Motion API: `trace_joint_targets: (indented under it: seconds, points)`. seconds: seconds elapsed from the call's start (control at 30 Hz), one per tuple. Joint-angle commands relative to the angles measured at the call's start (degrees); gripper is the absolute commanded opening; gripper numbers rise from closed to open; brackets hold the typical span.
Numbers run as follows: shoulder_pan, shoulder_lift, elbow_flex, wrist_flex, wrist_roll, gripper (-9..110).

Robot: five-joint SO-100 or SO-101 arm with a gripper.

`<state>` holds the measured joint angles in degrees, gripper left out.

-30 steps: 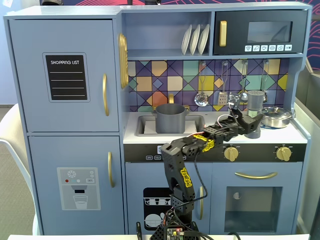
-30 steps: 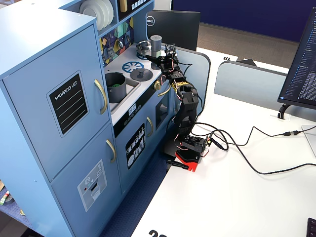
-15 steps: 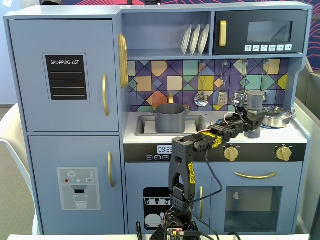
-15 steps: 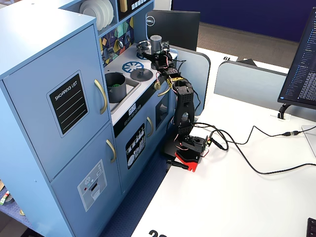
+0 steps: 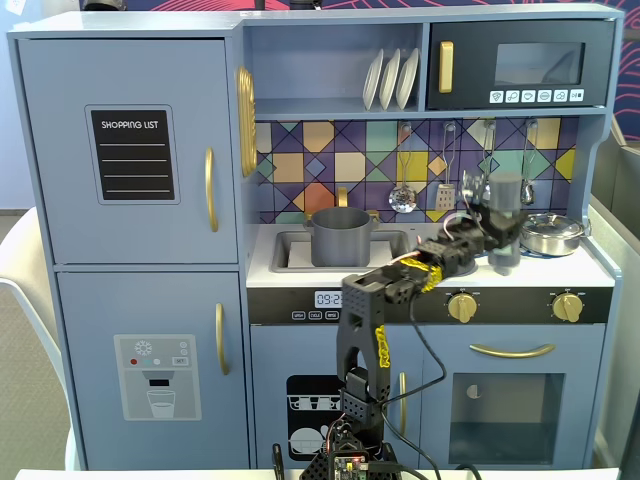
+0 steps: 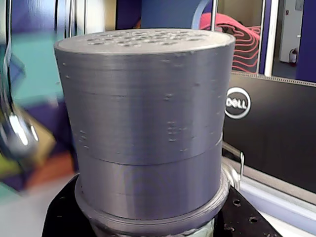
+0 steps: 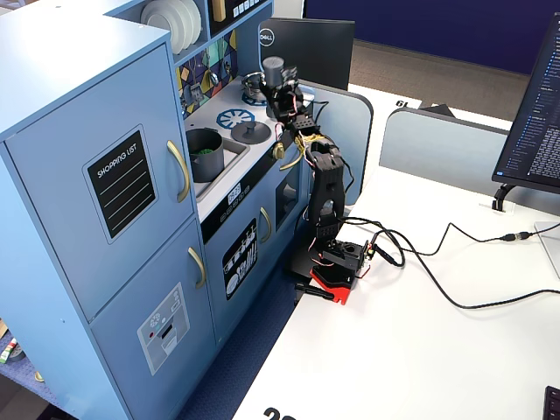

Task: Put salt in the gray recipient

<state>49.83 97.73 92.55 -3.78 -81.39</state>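
Observation:
The salt (image 5: 506,205) is a tall dark-gray shaker at the right of the toy kitchen counter, seen in both fixed views. My gripper (image 5: 494,238) is shut on its lower part and holds it upright, slightly above the counter. In the wrist view the salt (image 6: 148,113) fills the frame, its perforated top facing up, with black jaw parts on either side of its base; the gripper (image 6: 150,224) sits at the bottom edge. The gray recipient (image 5: 341,237) stands in the sink, well to the left of the gripper. From the side, the salt (image 7: 276,73), gripper (image 7: 283,98) and recipient (image 7: 205,154) all show.
A shiny steel pan (image 5: 553,233) sits right behind the salt at the counter's right end. A flat gray knobbed lid (image 7: 249,131) lies on the stove between the gripper and the sink. Utensils (image 5: 404,195) hang on the backsplash. Yellow knobs (image 5: 462,306) line the front.
The gripper reached forward to the salt and shut on it. The salt now stands a little higher than before. The arm's elbow straightened up.

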Motion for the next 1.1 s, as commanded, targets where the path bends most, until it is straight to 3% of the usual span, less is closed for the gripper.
trace_joint_targets:
  seconds: [0.0, 0.23, 0.43, 0.6, 0.7, 0.8, 0.93, 1.07]
  points:
    - [-4.22, 17.23, -4.31, 15.73, 13.54, 0]
    - [-22.76, 30.67, -6.86, 39.55, 53.88, 0]
    - [-38.58, 29.53, -10.99, 46.67, 81.91, 0]
    - [-44.56, 21.27, -20.74, 50.63, 101.69, 0]
    - [-47.29, 17.4, -25.4, 52.12, 108.19, 0]
    - [-51.06, 15.38, -27.77, 52.91, 114.61, 11]
    - [-52.73, 14.68, -27.95, 50.1, 119.97, 0]
    - [-53.53, 11.87, -32.08, 46.85, 126.47, 0]
